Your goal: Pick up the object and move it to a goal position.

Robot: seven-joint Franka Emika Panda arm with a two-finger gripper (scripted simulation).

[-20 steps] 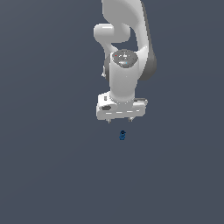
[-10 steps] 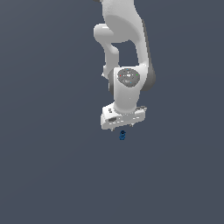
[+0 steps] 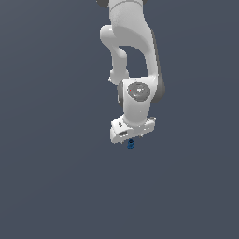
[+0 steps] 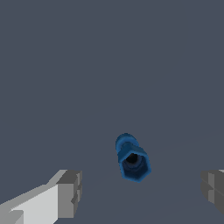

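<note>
The object (image 4: 131,158) is a small dark-blue blocky piece with a hexagonal end and a dark hole, lying on the grey floor. In the exterior view the object (image 3: 130,144) shows just below the white hand. My gripper (image 4: 140,192) is open, its two grey fingertips (image 4: 70,193) standing wide apart on either side of the object without touching it. In the exterior view the gripper (image 3: 131,140) hangs directly over the object, its fingers mostly hidden by the hand.
The white arm (image 3: 130,56) reaches down from the top of the exterior view. A plain grey surface (image 3: 56,177) lies all around.
The arm has lowered, bringing the hand down until it sits right above the object. The object has not moved.
</note>
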